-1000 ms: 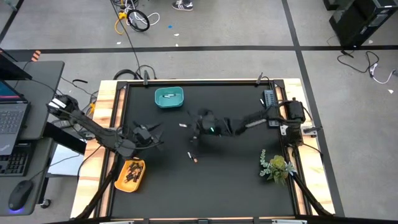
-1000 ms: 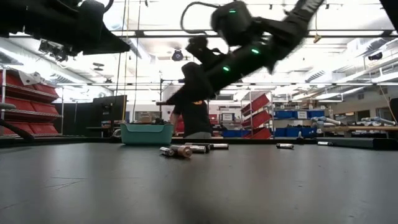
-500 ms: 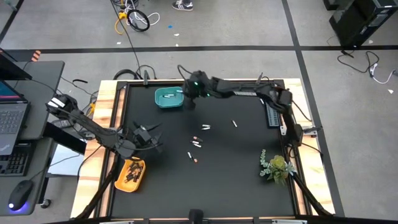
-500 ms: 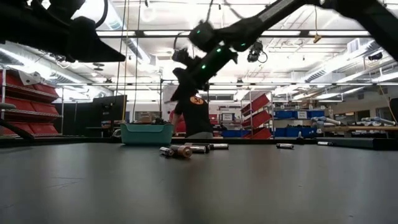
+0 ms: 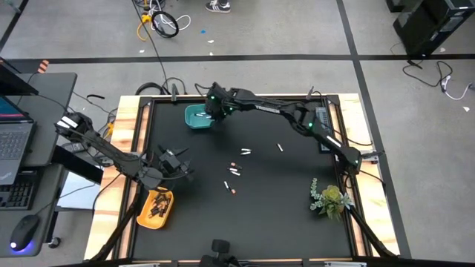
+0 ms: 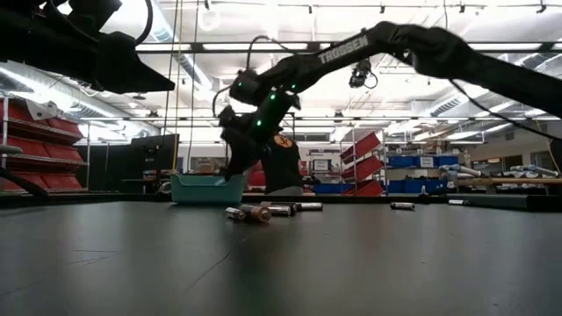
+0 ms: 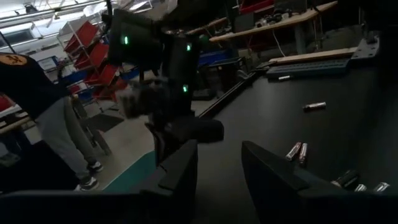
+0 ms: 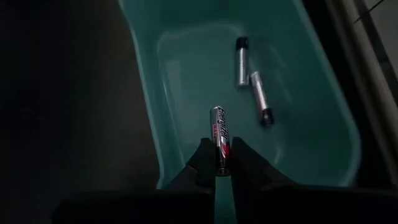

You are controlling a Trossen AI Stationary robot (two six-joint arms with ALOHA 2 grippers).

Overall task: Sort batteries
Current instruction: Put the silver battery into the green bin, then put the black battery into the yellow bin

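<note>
My right gripper [image 8: 219, 155] reaches out to the table's far left part and hangs over the teal bin [image 5: 199, 117], shut on a silver battery with a red and black label [image 8: 220, 127]. Two silver batteries [image 8: 241, 59] [image 8: 261, 99] lie on the bin's floor. Several loose batteries lie on the mat around the table's middle [image 5: 234, 170] [image 5: 280, 147], and they show in the low view in a row [image 6: 259, 211]. My left gripper [image 5: 174, 162] waits open at the left, beyond the yellow bin [image 5: 156, 208], which holds dark batteries. My right gripper pinches the battery between its two fingertips at the end nearest the wrist [image 8: 222, 165]. The battery runs on along the fingers, its free end [image 8: 217, 112] sticking out ahead of them. The fingers point down at a slant, and the battery is clear above the bin's floor.
A grey ribbed strip [image 5: 322, 126] lies along the right edge and a small green plant [image 5: 329, 199] stands at the near right. A person [image 6: 279, 167] stands behind the table's far side in the low view. Wooden rails frame the black mat [image 5: 282, 215].
My right arm has swung from the table's middle toward the far left, stretching out until its gripper came over the teal bin. The loose batteries in the middle, covered by the arm before, now show. The left arm has kept still.
</note>
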